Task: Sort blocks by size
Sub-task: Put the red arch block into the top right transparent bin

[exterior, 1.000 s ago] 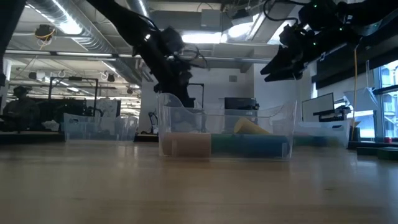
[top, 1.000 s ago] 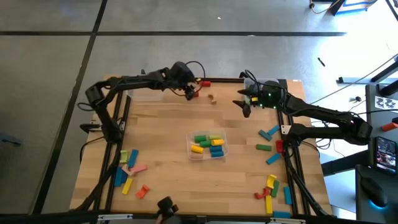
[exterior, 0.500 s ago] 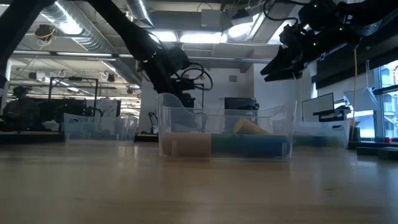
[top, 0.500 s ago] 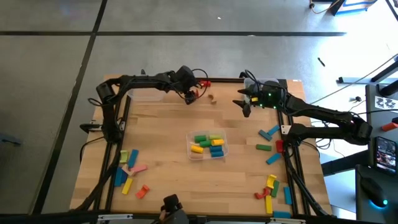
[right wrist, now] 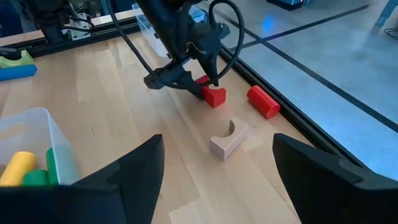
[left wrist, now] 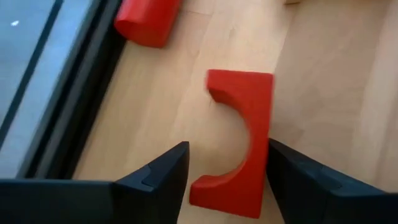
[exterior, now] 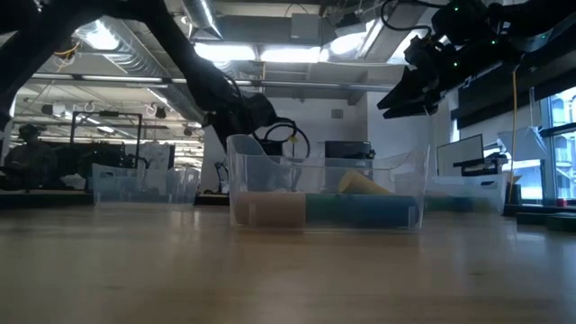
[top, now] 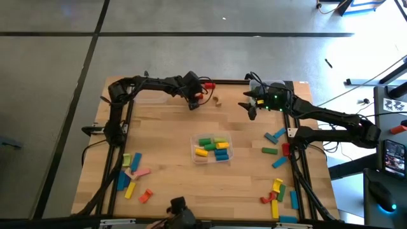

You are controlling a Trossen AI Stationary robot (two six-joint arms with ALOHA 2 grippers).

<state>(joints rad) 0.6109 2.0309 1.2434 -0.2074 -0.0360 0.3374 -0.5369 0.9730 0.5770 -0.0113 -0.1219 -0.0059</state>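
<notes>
On the bench (top: 165,137), most blocks lie scattered along the near left and right edges, with a clear bin (top: 212,148) at the middle already holding several. At the far edge, the left hand (left wrist: 224,180) is down over a red arch block (left wrist: 241,140), fingers spread to either side, not yet clamping. The risk, I judge, is a finger catching the arch's curved side and twisting it toward the red cylinder (left wrist: 147,22); the right hand (top: 249,105) hangs spread and empty.

From my remote seat the overhead view was evenly bright, while at table height the ceiling strip lights (exterior: 270,54) flared and left the arms as dark silhouettes, the near table (exterior: 288,270) was soft, and the wrist pictures blurred toward their edges.
</notes>
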